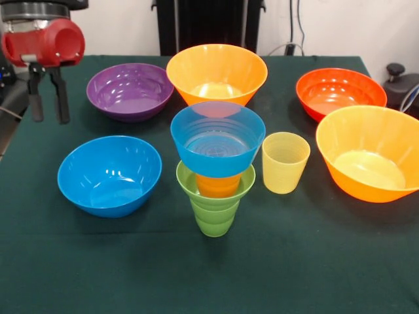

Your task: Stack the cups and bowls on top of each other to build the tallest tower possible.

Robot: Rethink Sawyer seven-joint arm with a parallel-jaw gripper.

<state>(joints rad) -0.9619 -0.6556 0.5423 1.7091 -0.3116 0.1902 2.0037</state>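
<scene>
The tower stands at the table's middle front. A green ribbed cup (pixel 213 219) is its base, an orange cup (pixel 218 186) rests in that, and a translucent blue bowl (pixel 218 139) tops it. A pale yellow cup (pixel 285 162) stands alone just right of the tower. Loose around them are a medium blue bowl (pixel 109 175), a purple bowl (pixel 129 91), a red-orange bowl (pixel 340 93) and two big orange bowls (pixel 217 74) (pixel 372 154). My gripper (pixel 48 99) hangs open and empty at the upper left, beside the purple bowl.
The dark green table cloth (pixel 294 261) covers the table. Its left edge runs close under the gripper. A black device (pixel 399 82) stands past the right edge, behind the red-orange bowl.
</scene>
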